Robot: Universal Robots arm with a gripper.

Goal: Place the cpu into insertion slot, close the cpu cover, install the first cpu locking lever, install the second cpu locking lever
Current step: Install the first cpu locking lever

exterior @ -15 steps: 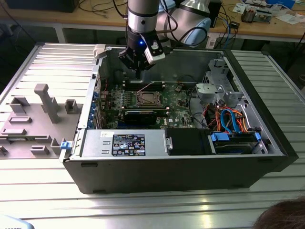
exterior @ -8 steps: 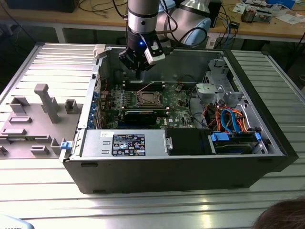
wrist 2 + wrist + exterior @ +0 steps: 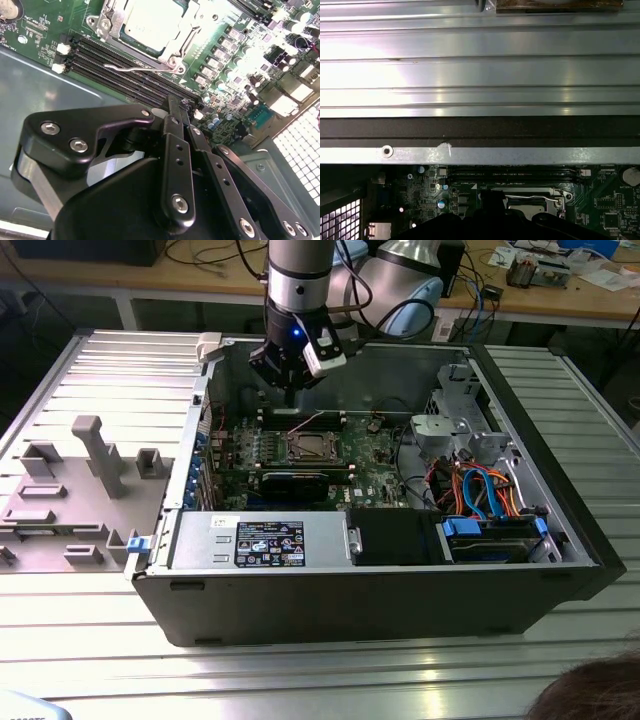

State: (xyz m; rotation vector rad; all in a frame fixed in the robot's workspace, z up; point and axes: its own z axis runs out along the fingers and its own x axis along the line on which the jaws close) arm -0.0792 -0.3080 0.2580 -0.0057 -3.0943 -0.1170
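Note:
The cpu (image 3: 150,20) lies flat in the insertion slot (image 3: 312,447) amid the green motherboard, its silvery-tan top showing. The cpu cover (image 3: 170,56) lies down over it as a metal frame around its edges. A thin wire locking lever (image 3: 131,67) sticks out from the socket over the black memory slots. My gripper (image 3: 181,106) hangs above the board beside those slots, apart from the socket, with its fingers together and nothing between them. In the exterior view my gripper (image 3: 289,398) is just behind the socket, toward the case's far wall. The socket (image 3: 530,200) and its lever also show in the first wrist view.
The open computer case (image 3: 350,590) rests on a ribbed metal table. A labelled power-supply box (image 3: 262,540) sits at the front, and a drive cage with blue and orange cables (image 3: 480,495) on the exterior view's right. A grey fixture tray (image 3: 80,480) lies left. A person's head (image 3: 590,695) is at the lower right.

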